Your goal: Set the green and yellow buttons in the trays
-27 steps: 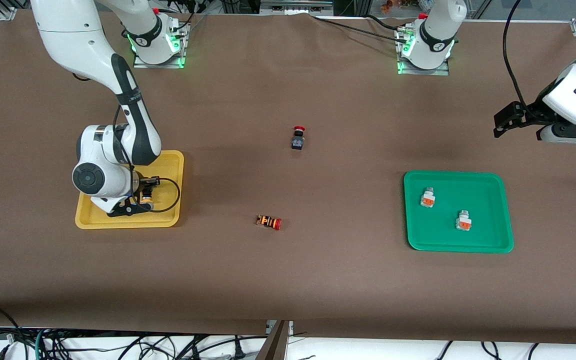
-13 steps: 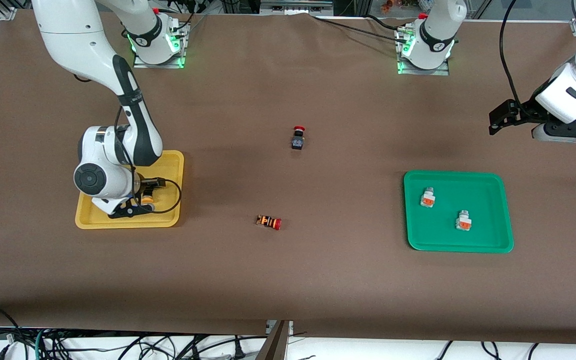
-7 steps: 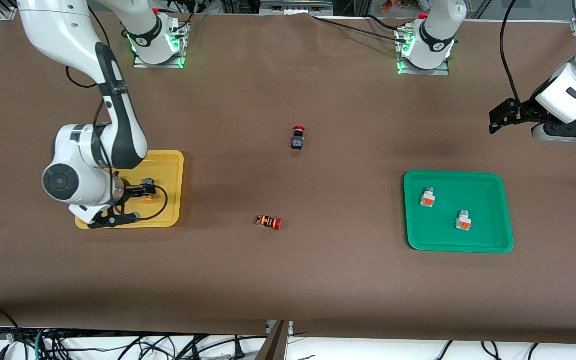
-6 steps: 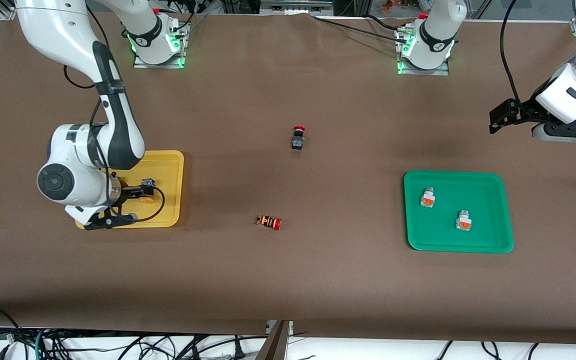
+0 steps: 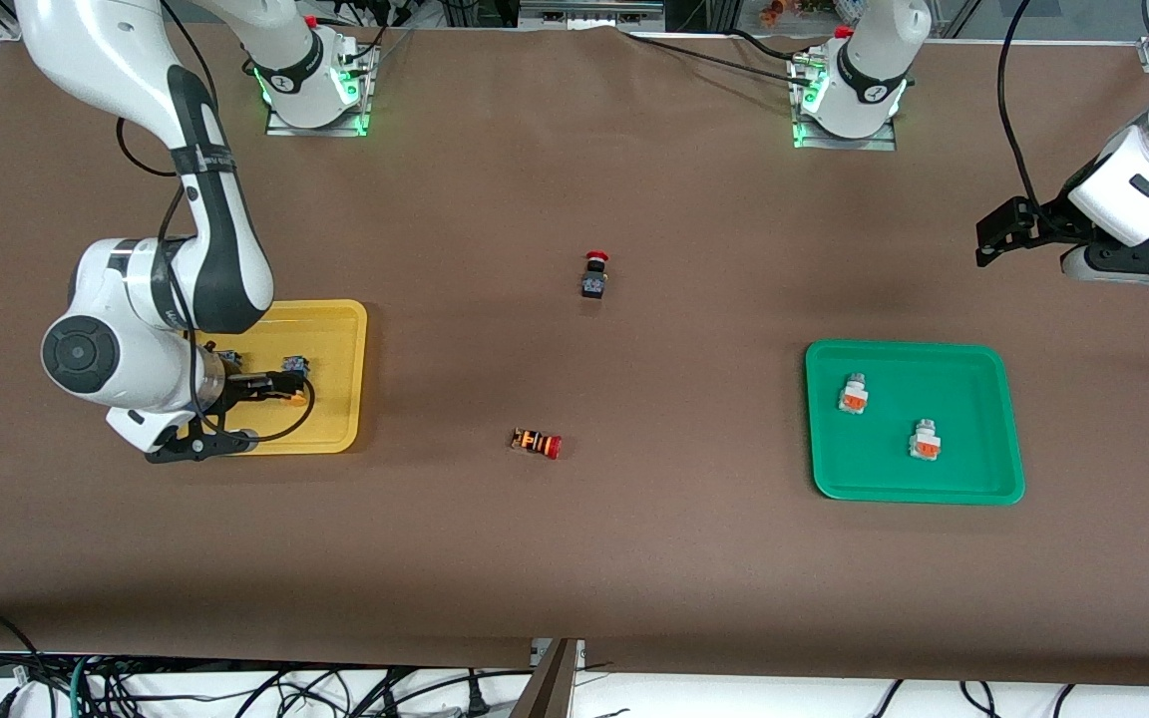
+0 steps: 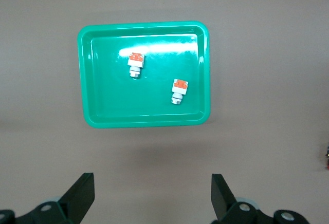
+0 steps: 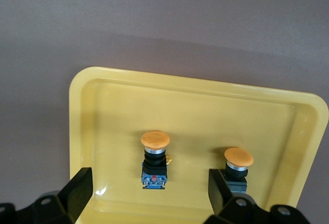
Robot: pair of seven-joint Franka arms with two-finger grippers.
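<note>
Nearest the front camera, the green tray [image 5: 993, 424] lies toward the left arm's end of the brown counter [image 5: 574, 558], with two white-bodied buttons inside it: one orange-faced button [image 5: 925, 441] nearer the camera and a second white button [image 5: 853, 393] a little farther, apart from each other and from the rim. About as near, between the two trays, the orange-striped switch [image 5: 537, 443] lies on its side on the bare counter, its red cap pointing toward the green tray. The yellow tray [image 5: 340, 339] sits toward the right arm's end; the right arm's wrist covers much of it in the front view, so only one dark button [image 5: 293, 365] shows clearly there. The right wrist view shows both dark-bodied buttons: one yellow-capped button [image 7: 154, 158] near the tray's middle and the other capped button [image 7: 237, 168], whose base is partly hidden by a finger [image 7: 222, 192]. The right end effector [image 7: 149, 196] hangs over the yellow tray's edge, fingers spread wide, holding nothing. Farther off, the black switch [image 5: 594, 276] with a red cap stands alone mid-counter. The left end effector [image 6: 153, 198] waits aloft over the counter near the green tray, wide open and empty; the front view crops part of it at the frame edge.
</note>
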